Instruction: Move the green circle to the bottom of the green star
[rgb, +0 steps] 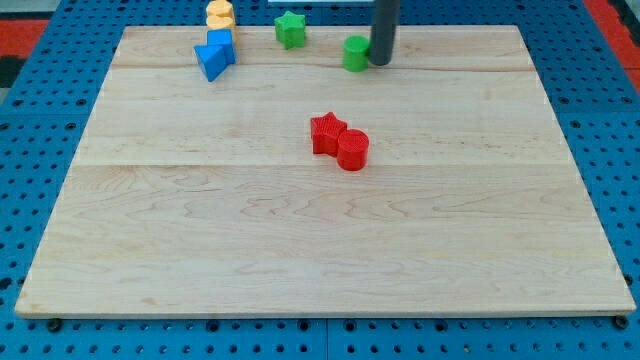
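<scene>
Rod tip against the green circle at the board's top edge

On the wooden board (320, 240), the green star (290, 29) sits left of the green circle (355, 53); my tip (381, 63), a bare rod grasping nothing, touches the circle's right side. It looks light, rigid and apt to slip sideways: push through its centre, leftward.

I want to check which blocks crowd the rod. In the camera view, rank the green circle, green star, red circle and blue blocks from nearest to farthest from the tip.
From my tip:
1. Green circle, touching on the view's left.
2. Green star, farther left, near the top edge.
3. Red circle, toward the view's bottom.
4. Blue blocks, far left.
</scene>
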